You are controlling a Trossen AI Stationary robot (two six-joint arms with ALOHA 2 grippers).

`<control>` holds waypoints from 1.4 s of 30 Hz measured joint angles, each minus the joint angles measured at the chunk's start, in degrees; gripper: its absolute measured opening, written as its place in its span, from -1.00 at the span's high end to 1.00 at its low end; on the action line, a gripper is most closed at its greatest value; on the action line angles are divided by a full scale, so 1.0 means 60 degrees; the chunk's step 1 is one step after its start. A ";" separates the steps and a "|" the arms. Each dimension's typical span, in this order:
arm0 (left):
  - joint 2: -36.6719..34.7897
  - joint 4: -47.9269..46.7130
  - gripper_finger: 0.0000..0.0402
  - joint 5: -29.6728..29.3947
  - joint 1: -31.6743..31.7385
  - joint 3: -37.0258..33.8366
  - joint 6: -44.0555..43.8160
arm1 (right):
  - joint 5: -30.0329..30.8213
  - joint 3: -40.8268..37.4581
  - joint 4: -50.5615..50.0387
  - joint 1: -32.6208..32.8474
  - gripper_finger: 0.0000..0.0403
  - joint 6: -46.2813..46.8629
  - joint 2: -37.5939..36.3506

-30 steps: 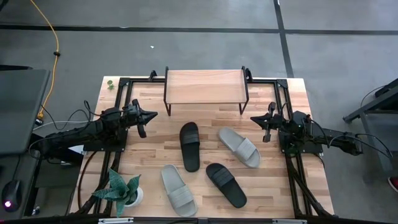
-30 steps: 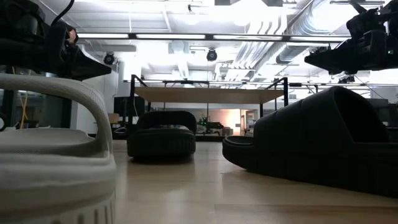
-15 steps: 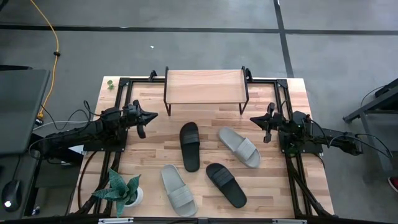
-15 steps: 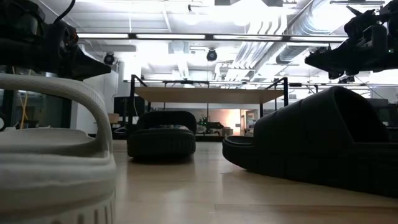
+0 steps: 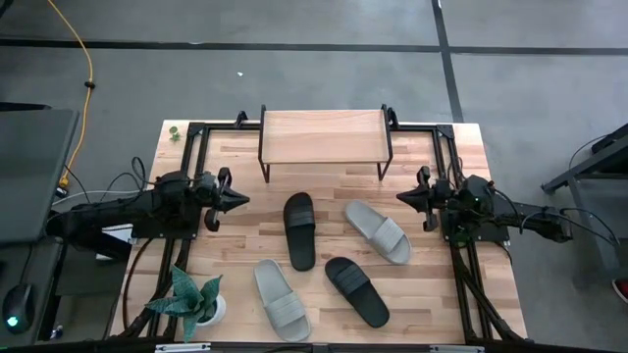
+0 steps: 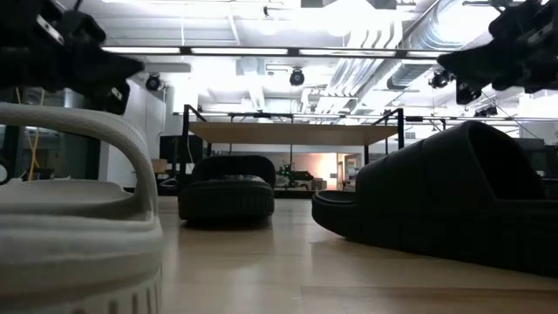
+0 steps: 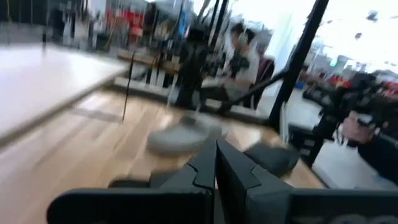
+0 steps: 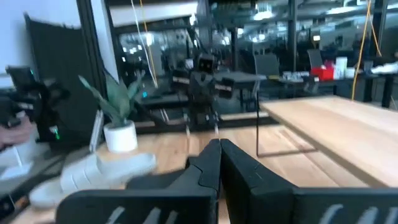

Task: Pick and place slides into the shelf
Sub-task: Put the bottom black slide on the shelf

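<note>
Four slides (image 5: 299,229) lie loose on the surface (image 5: 235,235) before the empty shelf (image 5: 322,136); left gripper (image 5: 238,200) and right gripper (image 5: 402,197) hover at the sides, jaws clenched, holding nothing.

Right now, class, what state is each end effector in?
Left end effector: closed, holding nothing, left of the slides.
Right end effector: closed, holding nothing, right of them.

Slides (image 5: 300,229): black pair, grey pair; shelf (image 5: 323,135) light wood.

Two dark, slender arms trailing black cables, each ending in pointed black fingers (image 7: 214,163) pressed together.
</note>
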 joint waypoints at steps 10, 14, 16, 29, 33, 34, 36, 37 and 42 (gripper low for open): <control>0.0421 0.0409 1.00 -0.2870 -0.2704 0.0004 0.0610 | 0.1037 -0.0002 -0.0249 0.0980 1.00 0.0166 0.0004; 0.0878 0.0264 1.00 -0.3530 -0.3328 0.0004 0.1074 | 0.1247 0.0000 -0.0411 0.1387 1.00 -0.0027 0.0004; 0.1071 0.0243 1.00 -0.3691 -0.3488 0.0004 0.1367 | 0.1506 0.0000 -0.0608 0.1530 1.00 -0.0294 0.0004; 0.1501 0.0008 1.00 -0.5062 -0.3513 0.0004 0.2317 | 0.2372 -0.0002 -0.0983 0.1642 1.00 -0.0672 0.0127; 0.1497 -0.0117 1.00 -0.5783 -0.3517 0.0000 0.2628 | 0.2419 0.0000 -0.0974 0.1642 1.00 -0.1059 0.0127; 0.1497 -0.0106 1.00 -0.5889 -0.3513 0.0000 0.2635 | 0.2432 -0.0001 -0.0972 0.1642 1.00 -0.1128 0.0127; 0.1497 -0.0102 1.00 -0.5992 -0.3513 0.0060 0.2659 | 0.2430 0.0001 -0.0972 0.1642 1.00 -0.1282 0.0127; 0.1497 -0.0103 1.00 -0.5983 -0.3513 0.0141 0.2658 | 0.2381 -0.0002 -0.0973 0.1642 1.00 -0.1362 0.0127; 0.1497 -0.0411 1.00 -0.5939 -0.3521 0.0611 0.2548 | 0.1784 -0.0002 -0.0994 0.1642 1.00 -0.1420 0.0127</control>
